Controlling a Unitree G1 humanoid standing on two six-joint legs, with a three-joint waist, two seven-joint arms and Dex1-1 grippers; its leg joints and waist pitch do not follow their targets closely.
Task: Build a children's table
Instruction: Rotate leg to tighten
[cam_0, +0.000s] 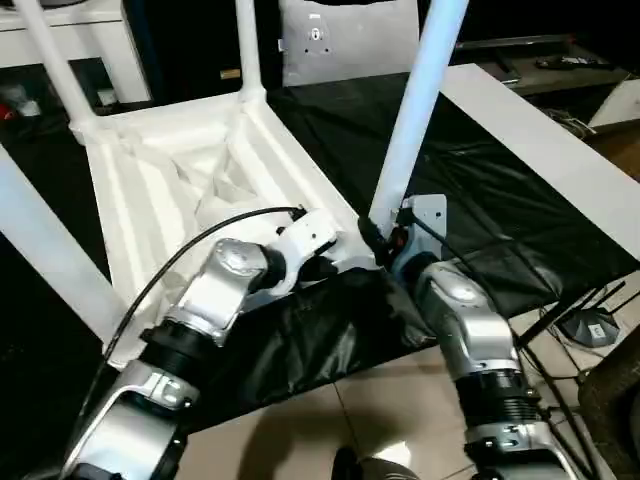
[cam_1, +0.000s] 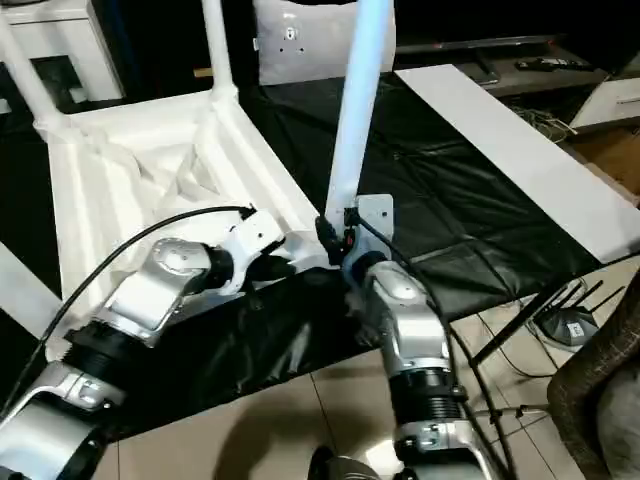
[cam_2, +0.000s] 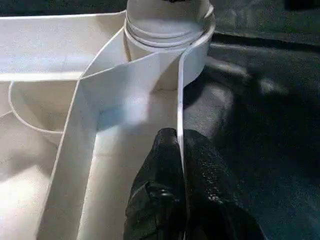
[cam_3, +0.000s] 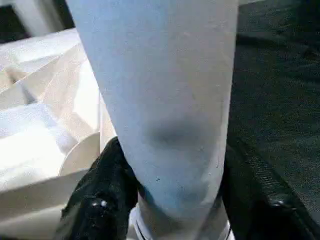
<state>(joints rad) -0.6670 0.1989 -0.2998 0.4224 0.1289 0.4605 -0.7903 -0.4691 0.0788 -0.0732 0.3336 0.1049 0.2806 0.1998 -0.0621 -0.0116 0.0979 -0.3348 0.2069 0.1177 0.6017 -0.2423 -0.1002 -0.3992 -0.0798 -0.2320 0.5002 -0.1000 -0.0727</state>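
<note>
On a black sheet (cam_0: 480, 190) spread over a table, the children's table (cam_0: 170, 180) lies upside down with its ribbed underside facing up and legs rising from its corner sockets. At its near right corner a leg (cam_0: 415, 110) stands in the socket, leaning slightly to the right. The right gripper (cam_3: 170, 200) is clamped around the base of this leg, one black finger on each side, its silver forearm reaching in from the near right with the wrist bent upward. The left gripper (cam_2: 181, 165) pinches the thin near rim of the tabletop just beside that socket, its forearm angled in from the near left. A flat white board (cam_0: 560, 150) lies on the right, and a white cabinet (cam_0: 100, 40) stands far left.
</note>
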